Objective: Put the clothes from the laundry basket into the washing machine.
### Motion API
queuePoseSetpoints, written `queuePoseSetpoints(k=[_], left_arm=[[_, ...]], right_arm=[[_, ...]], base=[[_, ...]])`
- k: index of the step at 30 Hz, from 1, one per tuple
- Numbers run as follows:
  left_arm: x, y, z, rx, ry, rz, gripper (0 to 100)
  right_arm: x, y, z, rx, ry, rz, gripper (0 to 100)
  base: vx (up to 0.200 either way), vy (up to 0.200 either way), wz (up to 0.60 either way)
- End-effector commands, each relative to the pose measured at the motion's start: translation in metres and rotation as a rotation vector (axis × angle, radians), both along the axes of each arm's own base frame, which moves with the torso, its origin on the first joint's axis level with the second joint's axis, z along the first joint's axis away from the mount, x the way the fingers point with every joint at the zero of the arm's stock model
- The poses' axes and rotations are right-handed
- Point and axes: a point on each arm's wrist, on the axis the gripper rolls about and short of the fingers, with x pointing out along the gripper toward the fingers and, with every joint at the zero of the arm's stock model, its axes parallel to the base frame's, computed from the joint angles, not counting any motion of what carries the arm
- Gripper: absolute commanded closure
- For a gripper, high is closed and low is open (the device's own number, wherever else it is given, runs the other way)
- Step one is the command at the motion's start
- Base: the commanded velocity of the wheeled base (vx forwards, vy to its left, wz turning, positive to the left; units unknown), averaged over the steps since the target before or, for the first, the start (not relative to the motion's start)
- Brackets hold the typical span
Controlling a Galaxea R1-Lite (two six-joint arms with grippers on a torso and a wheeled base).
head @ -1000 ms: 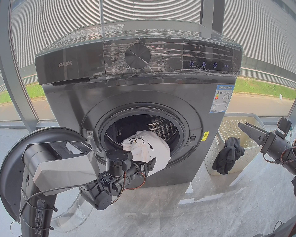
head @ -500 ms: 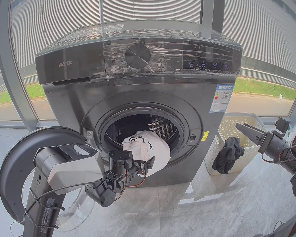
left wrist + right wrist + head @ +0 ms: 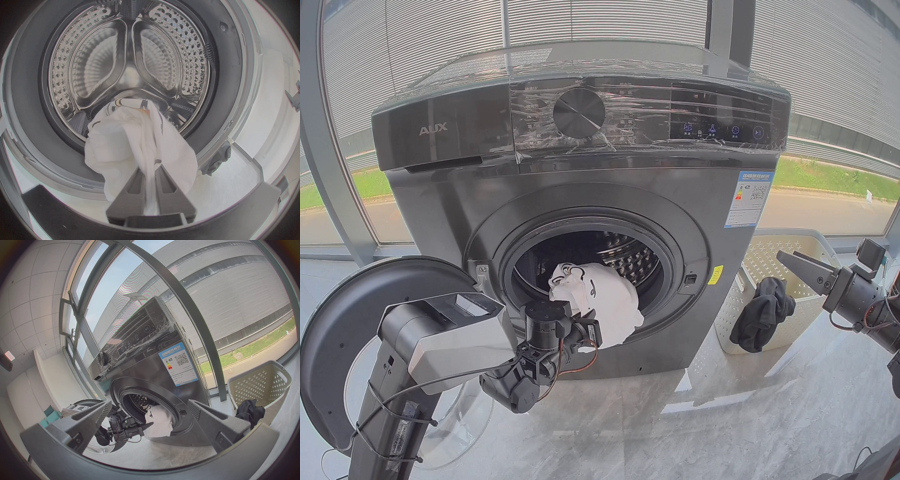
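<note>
**Left gripper (image 3: 150,171) pinching a white garment (image 3: 125,143) at the washing machine (image 3: 456,206) mouth.**
Its dark wedge fingers are closed on a fold of the soft, crumpled cloth, which spills over the door seal before the perforated steel drum (image 3: 93,62). The right gripper (image 3: 792,256), jaws parted, hangs near the lattice-walled laundry basket (image 3: 762,259), where a black garment (image 3: 762,312) drapes over the rim.
</note>
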Motion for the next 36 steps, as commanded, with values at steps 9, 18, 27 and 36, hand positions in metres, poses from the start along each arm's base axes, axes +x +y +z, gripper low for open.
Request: queuePoseSetpoints(k=[9,18,27,36], left_arm=[[0.062,-0.006,0.057,-0.166,-0.276,0.06,100],[0.091,0.004,0.083,-0.246,-0.407,0.108,100],[0.087,0.007,0.044,-0.178,-0.289,0.12,100],[0.089,0.006,0.055,-0.182,-0.285,0.099,0]], right_arm=[[-0.001,0.0,-0.001,-0.001,0.004,-0.001,0],[-0.001,-0.001,-0.001,-0.002,0.004,-0.005,0],[-0.002,-0.002,-0.001,-0.002,0.003,-0.009,0],[-0.002,-0.002,-0.002,-0.002,0.004,-0.009,0]], base=[[0.0,0.0,0.0],[0.0,0.0,0.0],[0.0,0.0,0.0],[0.0,0.0,0.0]])
